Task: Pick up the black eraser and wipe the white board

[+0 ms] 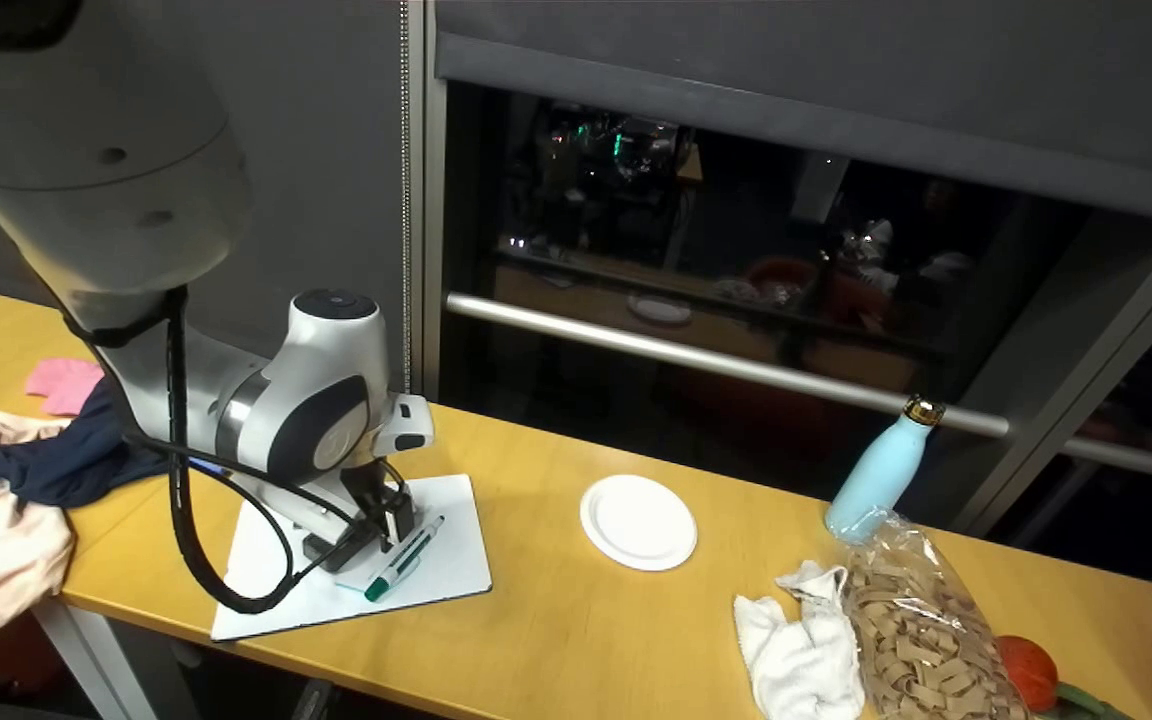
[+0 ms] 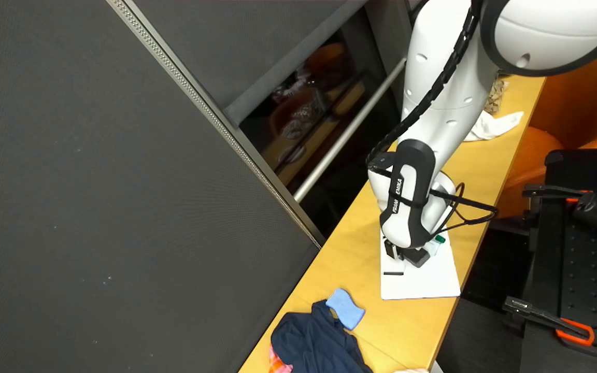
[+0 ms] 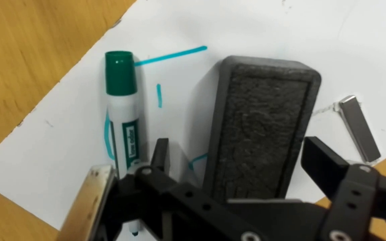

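Fingers (image 3: pixel 323 164) stand wide apart, the eraser (image 3: pixel 260 130) lying between them on the board (image 3: pixel 62 140), and there's the marker (image 3: pixel 122 103), resting just beside, over some teal strokes (image 3: pixel 171 56)!

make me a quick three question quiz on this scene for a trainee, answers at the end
1. What colour is the cap on the marker: a) red, b) green, c) black?
2. True or false: in the wrist view, the black eraser appears between the spread fingers.
3. Fill in the blank: in an exterior view, the round white ____ lies between the whiteboard and the white cloth.

Key: 1 b; 2 true; 3 plate.
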